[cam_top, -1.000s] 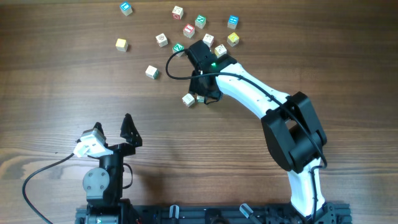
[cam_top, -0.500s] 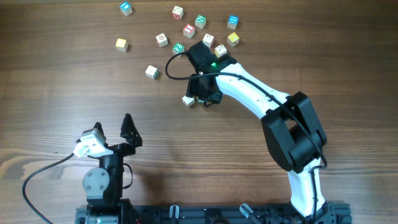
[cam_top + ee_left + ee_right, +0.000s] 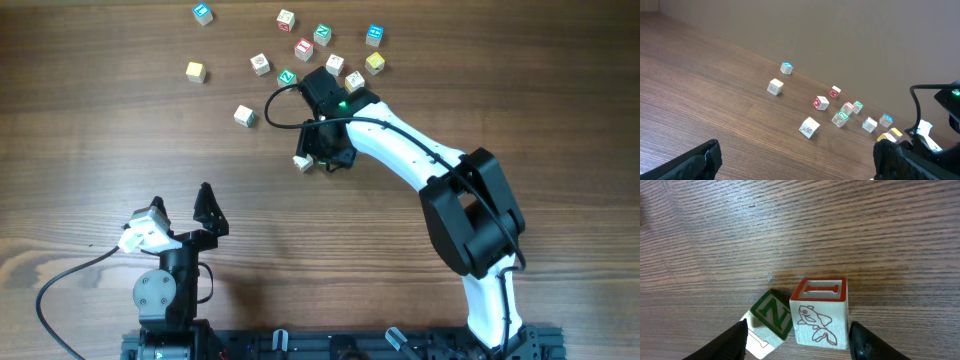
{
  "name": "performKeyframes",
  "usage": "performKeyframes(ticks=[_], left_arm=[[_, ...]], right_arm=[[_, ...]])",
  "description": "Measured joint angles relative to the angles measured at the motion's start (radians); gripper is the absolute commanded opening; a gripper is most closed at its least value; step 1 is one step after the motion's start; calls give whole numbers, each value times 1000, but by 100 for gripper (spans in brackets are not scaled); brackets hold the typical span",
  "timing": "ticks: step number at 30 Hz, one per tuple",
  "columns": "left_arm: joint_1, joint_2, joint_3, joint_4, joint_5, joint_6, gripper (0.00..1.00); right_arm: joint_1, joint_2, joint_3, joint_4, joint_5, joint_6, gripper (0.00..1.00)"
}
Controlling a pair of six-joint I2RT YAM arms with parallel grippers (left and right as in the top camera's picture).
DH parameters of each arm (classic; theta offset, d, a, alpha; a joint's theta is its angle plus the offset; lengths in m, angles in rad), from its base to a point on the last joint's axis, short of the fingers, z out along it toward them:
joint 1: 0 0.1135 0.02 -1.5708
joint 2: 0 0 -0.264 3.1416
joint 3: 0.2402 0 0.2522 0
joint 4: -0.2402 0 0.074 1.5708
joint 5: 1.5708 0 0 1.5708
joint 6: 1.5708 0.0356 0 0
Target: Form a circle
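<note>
Right jaws: spread, a finger [image 3: 735, 341] on each side of two cubes, pinching neither. One finger stands right beside the red cube; the other is just beside the green one.
Left jaws: spread wide, nothing between them.
Circle: no ring shows yet. It looks barely begun, with only this pair under the right arm [image 3: 400, 150], mid-surface.
Green-lettered cube [image 3: 771, 316]: turned askew, its corner against its neighbour.
Red-topped cube [image 3: 821, 312]: upright, a fish drawn on its side.
Loose cubes [image 3: 303, 48]: scattered beyond the pair, a few near the arm's wrist.
Left arm [image 3: 165, 280]: at the near edge, well apart.
Surface [image 3: 100, 120]: wood.
Risk: as the jaws lift away, the near finger could catch the askew cube and split the pair. A careless swing of the wrist could knock the nearby loose cubes.
</note>
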Motion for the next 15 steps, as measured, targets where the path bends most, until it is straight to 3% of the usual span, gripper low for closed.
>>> performKeyframes(ticks=[15], left_arm=[[0,0,0,0,0,0,100]], right_arm=[[0,0,0,10,-15,4,70]])
